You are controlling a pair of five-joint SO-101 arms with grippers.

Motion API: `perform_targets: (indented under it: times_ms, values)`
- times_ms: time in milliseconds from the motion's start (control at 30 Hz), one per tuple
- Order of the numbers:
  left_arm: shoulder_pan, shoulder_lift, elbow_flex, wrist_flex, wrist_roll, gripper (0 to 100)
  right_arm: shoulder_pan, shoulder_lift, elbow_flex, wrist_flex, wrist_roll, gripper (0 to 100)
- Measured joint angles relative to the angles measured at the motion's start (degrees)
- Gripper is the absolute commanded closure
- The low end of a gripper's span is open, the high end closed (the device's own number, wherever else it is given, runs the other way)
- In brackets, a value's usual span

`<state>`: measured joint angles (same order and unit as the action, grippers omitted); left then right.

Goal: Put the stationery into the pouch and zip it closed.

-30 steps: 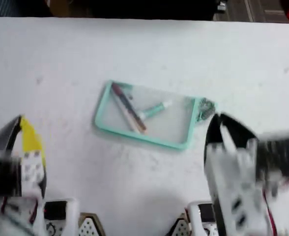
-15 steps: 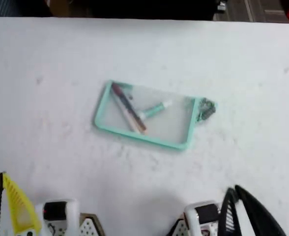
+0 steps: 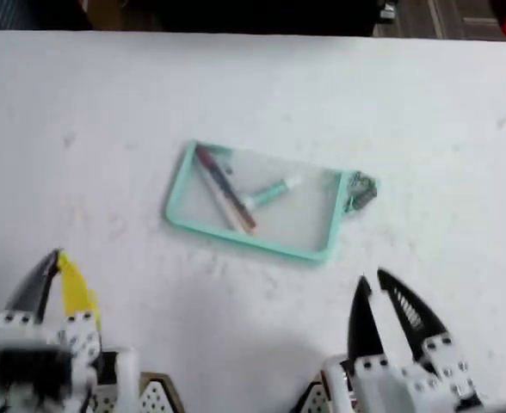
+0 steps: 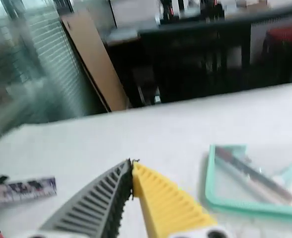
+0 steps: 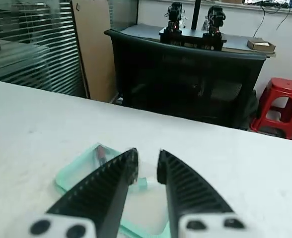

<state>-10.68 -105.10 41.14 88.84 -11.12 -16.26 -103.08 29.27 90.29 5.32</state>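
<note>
We see the clear flat pouch with the mint-green trim (image 3: 255, 243) lying flat near the middle of the white table (image 3: 451, 112), well apart from both arms. Through its transparent face three pieces of stationery show: a reddish-brown pencil-like stick (image 3: 225, 189) and a pale one lying on a slant toward the pouch's left end, and a teal marker with a pale tip (image 3: 268, 194) beside them, their lower ends close together. We judge all three to be inside the pouch, not resting on top of it, so the first half of the job looks done.

The zipper is harder to read. A small dark-green pull or charm (image 3: 360, 191) sits at the pouch's right end, just outside the trim. We cannot tell whether the zip is drawn fully shut or a stretch of it is open. If it is shut, nothing is left to do; if not, closing it is the only step remaining.

Neither arm is engaged with the pouch. The left gripper (image 3: 57, 256), with one yellow finger and one grey, hangs near the table's near edge — its fingers pressed together on nothing, as the left wrist view (image 4: 131, 164) shows plainly. The right gripper (image 3: 371, 280), all black, hovers on the pouch's near side with only a narrow gap between its tips (image 5: 147, 153) and holds nothing.
</note>
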Motion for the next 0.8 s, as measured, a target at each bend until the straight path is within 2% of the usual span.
perform_targets:
  times_ms: [233, 433, 567, 667, 800]
  values:
    - [-0.09, 0.0, 16.79, -5.54, 0.0, 98, -0.09, 0.18, 20.4, -11.69, 0.0, 74.0]
    - [-0.09, 0.09, 29.54, -14.24, 0.0, 98, 10.11, 0.18, 38.42, -24.7, 0.0, 73.3]
    - [-0.09, 0.35, 39.65, -23.3, 0.0, 98, 17.14, 0.35, 49.76, -35.6, 0.0, 73.3]
    - [-0.09, 0.88, 46.07, -29.54, 0.0, 98, 20.04, 0.18, 57.23, -41.67, 0.0, 73.3]
    - [1.05, 1.05, 54.07, -35.96, 0.0, 98, 19.96, 0.18, 65.76, -45.98, 0.0, 73.3]
